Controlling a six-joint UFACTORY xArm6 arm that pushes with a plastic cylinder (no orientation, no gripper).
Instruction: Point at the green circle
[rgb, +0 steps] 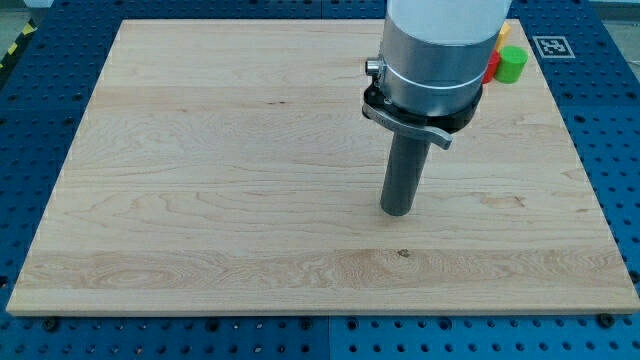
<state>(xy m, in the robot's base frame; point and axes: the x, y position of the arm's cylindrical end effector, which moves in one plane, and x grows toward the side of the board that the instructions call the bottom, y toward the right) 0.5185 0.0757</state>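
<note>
Upright, my tip (397, 212) meets wooden board (200, 180).

My tip (398, 211) stands on bare wood right of the board's middle; the wooden board (230, 170) lies open to its left, top and bottom; the blocks crowd the top right corner, well apart from my tip: the green circle (512, 64), a red block (492, 67) touching it, a yellow block (504, 31) half hidden behind the arm.
</note>
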